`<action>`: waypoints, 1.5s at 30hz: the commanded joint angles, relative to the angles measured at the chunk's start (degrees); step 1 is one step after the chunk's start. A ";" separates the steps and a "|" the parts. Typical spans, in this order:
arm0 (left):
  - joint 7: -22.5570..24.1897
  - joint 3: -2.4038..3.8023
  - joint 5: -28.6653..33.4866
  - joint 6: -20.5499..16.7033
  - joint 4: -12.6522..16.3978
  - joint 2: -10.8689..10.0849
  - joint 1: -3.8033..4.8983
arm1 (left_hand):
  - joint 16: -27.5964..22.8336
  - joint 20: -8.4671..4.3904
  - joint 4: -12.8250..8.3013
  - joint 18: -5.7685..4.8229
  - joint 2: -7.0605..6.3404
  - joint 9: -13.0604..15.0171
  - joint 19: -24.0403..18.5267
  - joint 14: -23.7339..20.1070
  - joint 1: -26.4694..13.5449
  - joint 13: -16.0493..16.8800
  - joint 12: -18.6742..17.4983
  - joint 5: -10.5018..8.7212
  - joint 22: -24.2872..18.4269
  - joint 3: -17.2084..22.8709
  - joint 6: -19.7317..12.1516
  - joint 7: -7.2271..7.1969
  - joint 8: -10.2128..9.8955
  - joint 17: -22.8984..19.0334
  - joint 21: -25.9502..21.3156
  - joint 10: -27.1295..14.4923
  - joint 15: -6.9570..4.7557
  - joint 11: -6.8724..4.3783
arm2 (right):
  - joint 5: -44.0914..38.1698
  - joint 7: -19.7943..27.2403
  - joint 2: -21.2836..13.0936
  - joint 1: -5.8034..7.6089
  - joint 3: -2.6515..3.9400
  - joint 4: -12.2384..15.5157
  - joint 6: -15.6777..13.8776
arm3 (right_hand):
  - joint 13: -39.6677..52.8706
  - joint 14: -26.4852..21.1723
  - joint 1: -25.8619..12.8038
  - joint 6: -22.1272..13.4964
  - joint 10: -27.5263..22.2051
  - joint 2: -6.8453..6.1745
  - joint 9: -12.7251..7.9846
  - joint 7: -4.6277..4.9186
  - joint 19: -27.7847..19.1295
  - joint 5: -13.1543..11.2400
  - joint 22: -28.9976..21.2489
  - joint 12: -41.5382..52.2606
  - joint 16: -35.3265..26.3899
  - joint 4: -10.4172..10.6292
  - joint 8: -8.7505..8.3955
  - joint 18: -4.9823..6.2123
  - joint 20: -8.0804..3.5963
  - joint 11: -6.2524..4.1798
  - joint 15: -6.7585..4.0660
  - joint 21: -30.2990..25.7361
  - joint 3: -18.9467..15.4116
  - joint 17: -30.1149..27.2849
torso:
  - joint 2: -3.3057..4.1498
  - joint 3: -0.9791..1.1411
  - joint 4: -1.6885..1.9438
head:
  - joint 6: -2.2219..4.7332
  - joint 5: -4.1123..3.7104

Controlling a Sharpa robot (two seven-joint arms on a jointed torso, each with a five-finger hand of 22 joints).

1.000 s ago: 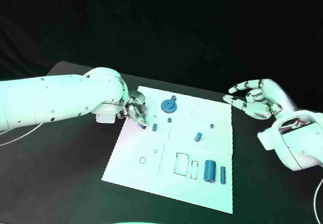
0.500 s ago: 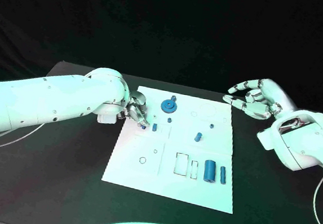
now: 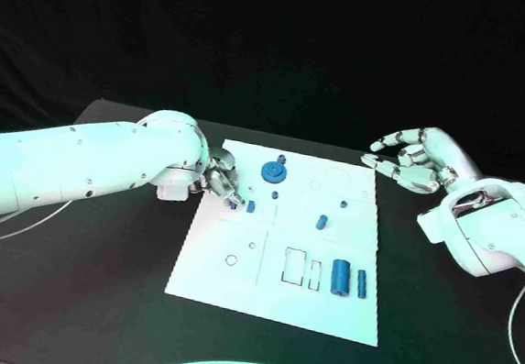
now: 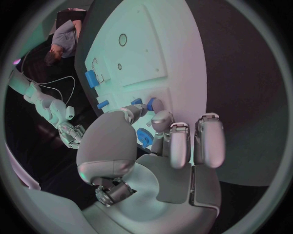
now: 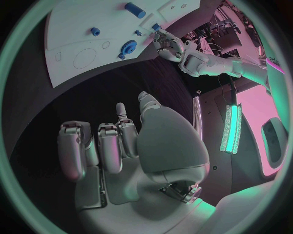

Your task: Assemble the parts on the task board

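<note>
My view from head camera: flat white rectangular task board (image 3: 276, 286) lies mid black worktop (image 3: 100, 288). My left hand (image 3: 219, 178) rests at board's left edge, fingers (image 4: 160, 118) curled down on small blue peg (image 3: 250, 206) there; whether peg is gripped, I cannot tell. Blue round gear part (image 3: 270, 172) sits just beyond that hand. Two blue cylinder parts (image 3: 350, 279) lie near board's right edge. My right hand (image 3: 416, 159) hovers off board's far right corner, fingers curled, holding nothing.
</note>
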 commanded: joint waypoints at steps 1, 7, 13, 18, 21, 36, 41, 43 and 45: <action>-0.52 -0.34 0.94 1.17 0.00 0.11 -0.53 | 0.36 -0.15 0.81 -0.59 0.01 -0.11 0.23 6.05 -0.58 0.02 -0.03 -0.21 0.05 -1.45 0.23 0.35 -0.30 15.09 0.11 -0.14 -0.35 -0.10 | -0.37 0.42 -0.01 -0.04 0.00 0.04 0.11 | 5.49 4.40 -0.51 0.04 -0.12 0.10 -0.09 -0.14 2.94 0.14 11.69 -0.38 -0.25 -0.18 0.11 0.65 -0.49 -0.32 -0.32 -0.25 -0.14 7.99 | 0.01 0.00 0.06 | -0.01 -0.02; -0.59 -0.31 0.92 0.73 -0.09 -0.17 -0.54 | 0.36 -0.13 2.52 -0.58 -0.17 -0.17 0.23 6.05 -0.80 0.02 -0.08 -0.20 0.06 -3.91 0.38 0.40 -0.49 15.09 0.07 -0.21 -0.32 -0.06 | -0.36 0.43 -0.05 -0.04 0.00 0.02 0.09 | 5.42 4.39 -0.62 -0.01 -0.18 0.09 -0.10 -0.13 2.89 0.13 11.63 -0.45 -0.27 -0.15 0.11 0.67 -0.49 -0.31 -0.32 -0.35 -0.19 7.95 | 0.02 -0.03 -0.01 | 0.01 -0.02; -0.60 -0.14 0.91 -0.04 0.14 -0.62 -0.55 | 0.36 -0.08 2.93 -0.59 0.23 -0.29 0.25 6.05 -2.30 -0.01 -0.13 -0.27 0.12 -6.17 0.48 0.48 -0.76 15.09 0.07 -0.26 -0.25 0.02 | -0.31 0.45 -0.07 -0.07 0.00 0.00 0.05 | 5.40 4.37 -1.21 -0.13 -0.21 0.06 -0.14 -0.11 2.85 0.11 11.58 -0.48 -0.32 -0.08 0.14 0.69 -0.48 -0.29 -0.30 -0.46 -0.44 7.85 | -0.01 0.00 -0.05 | 0.12 -0.09; -0.57 0.10 0.90 -1.08 0.74 -1.24 -0.55 | 0.34 -0.07 2.98 -0.58 0.63 -0.36 0.24 6.05 -3.36 -0.15 -0.25 -0.33 0.08 -7.15 0.42 0.54 -0.94 15.07 0.03 -0.39 -0.21 0.07 | -0.30 0.49 -0.09 -0.11 0.00 0.00 0.01 | 5.41 4.35 -1.36 -0.15 -0.20 0.05 -0.15 -0.11 2.82 0.10 11.54 -0.47 -0.35 -0.08 0.16 0.71 -0.48 -0.28 -0.30 -0.52 -0.51 7.75 | 0.02 -0.03 -0.03 | 0.22 -0.21; -0.54 0.55 1.39 -1.82 1.20 -1.73 -0.53 | 0.26 -0.05 3.03 -0.56 1.05 -0.40 0.21 6.01 -4.66 -0.39 -0.44 -0.61 0.03 -8.11 0.30 0.57 -1.10 14.94 -0.02 -0.61 -0.18 0.12 | -0.29 0.51 -0.15 -0.13 0.00 0.01 0.02 | 5.36 4.34 -1.54 -0.17 -0.24 0.03 -0.15 -0.10 2.80 0.09 11.52 -0.52 -0.37 -0.08 0.17 0.72 -0.48 -0.28 -0.29 -0.57 -0.59 7.73 | 0.02 -0.02 0.01 | 0.32 -0.36; 6.42 2.59 6.75 -12.28 3.72 -3.49 0.50 | -11.20 2.24 2.90 3.89 2.70 -1.50 -11.04 -0.59 -1.41 -17.66 -14.53 -0.65 -23.92 -9.77 -10.12 5.12 -5.00 0.28 -16.90 -17.15 3.29 4.25 | -0.41 0.55 -0.37 -0.15 0.00 0.00 -0.13 | 5.25 4.22 -2.63 -0.24 -0.35 0.26 -0.18 -0.11 2.45 0.20 11.13 -0.64 -0.58 -0.07 0.31 0.88 -0.47 -0.28 -0.29 -1.26 -0.95 7.19 | 0.10 0.02 0.00 | 0.41 -1.10; 18.57 2.06 7.04 -19.42 4.07 -2.57 0.35 | -31.84 5.78 -0.23 6.40 1.16 -5.40 -21.73 -17.88 13.03 -23.90 -23.13 -0.52 -42.44 -5.14 -16.86 9.20 -8.89 -21.99 -34.61 -28.20 7.07 8.38 | -0.41 0.70 -0.39 -0.15 0.00 -0.01 -0.25 | 5.00 4.04 -2.63 -0.25 -0.57 0.33 -0.19 -0.12 1.94 0.25 10.56 -0.89 -0.85 -0.12 0.33 1.13 -0.47 -0.28 -0.29 -2.23 -0.93 6.40 | 0.03 0.00 0.11 | 0.59 -1.46; 22.82 1.65 4.35 -22.05 4.20 -2.07 0.11 | -33.91 6.40 -1.34 6.53 0.18 -6.93 -21.96 -20.36 15.72 -26.19 -25.45 -0.64 -43.58 -4.07 -17.10 9.69 -9.73 -24.54 -36.35 -29.39 7.60 8.92 | -0.41 0.76 -0.40 -0.15 0.00 -0.03 -0.24 | 4.70 3.89 -2.57 -0.27 -0.85 0.41 -0.19 -0.12 1.62 0.37 10.20 -1.21 -1.09 -0.20 0.38 1.28 -0.48 -0.29 -0.30 -2.86 -0.89 5.81 | 0.01 -0.02 0.12 | 0.69 -1.60; 26.57 1.14 0.50 -24.53 4.17 -1.43 -0.21 | -33.68 6.53 -3.28 6.66 -0.93 -9.20 -21.25 -20.63 18.86 -28.68 -27.83 -0.78 -44.11 -2.54 -17.75 9.63 -11.49 -25.35 -36.95 -30.46 7.69 9.07 | -0.37 0.83 -0.39 -0.15 0.00 -0.06 -0.19 | 4.58 3.86 -2.51 -0.28 -0.97 0.45 -0.20 -0.13 1.56 0.42 10.14 -1.34 -1.14 -0.24 0.40 1.31 -0.48 -0.30 -0.31 -2.97 -0.86 5.71 | 0.03 -0.08 0.11 | 0.71 -1.68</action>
